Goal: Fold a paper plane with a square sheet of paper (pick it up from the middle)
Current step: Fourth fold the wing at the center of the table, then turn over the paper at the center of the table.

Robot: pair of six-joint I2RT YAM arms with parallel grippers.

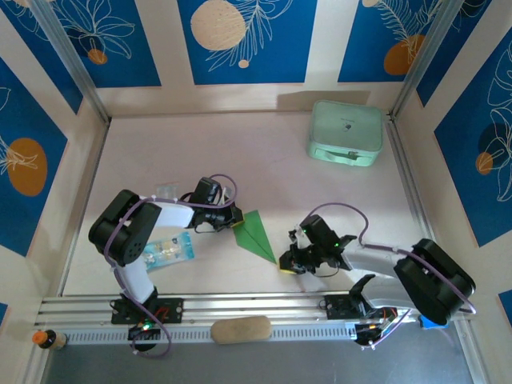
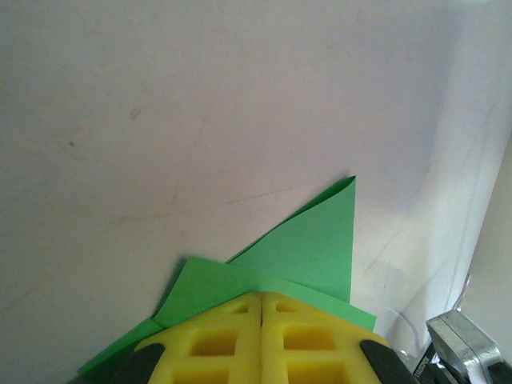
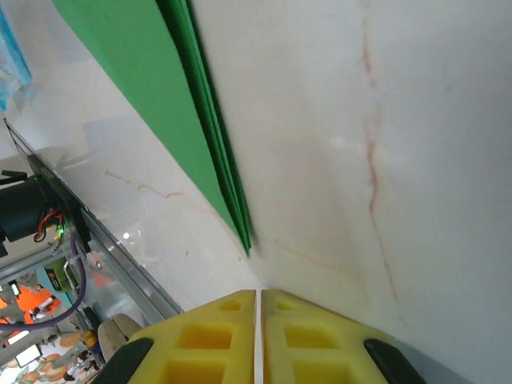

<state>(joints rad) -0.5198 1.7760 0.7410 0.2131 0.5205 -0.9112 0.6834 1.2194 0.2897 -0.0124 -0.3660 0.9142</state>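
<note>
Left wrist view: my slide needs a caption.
Shut left gripper over one end of the paper plane on the pale table.

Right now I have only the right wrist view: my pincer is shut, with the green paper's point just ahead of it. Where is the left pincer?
Observer: The left pincer is shut at the wide end of the paper plane, opposite the point you see.
Operator: Is it pinching the paper?
Observer: I cannot tell. In the left wrist view the paper runs under its yellow fingertips and shows on both sides of them.
Operator: Is anything else on the far side?
Observer: A mint case sits at the far right, well away from the plane and both arms.
</note>
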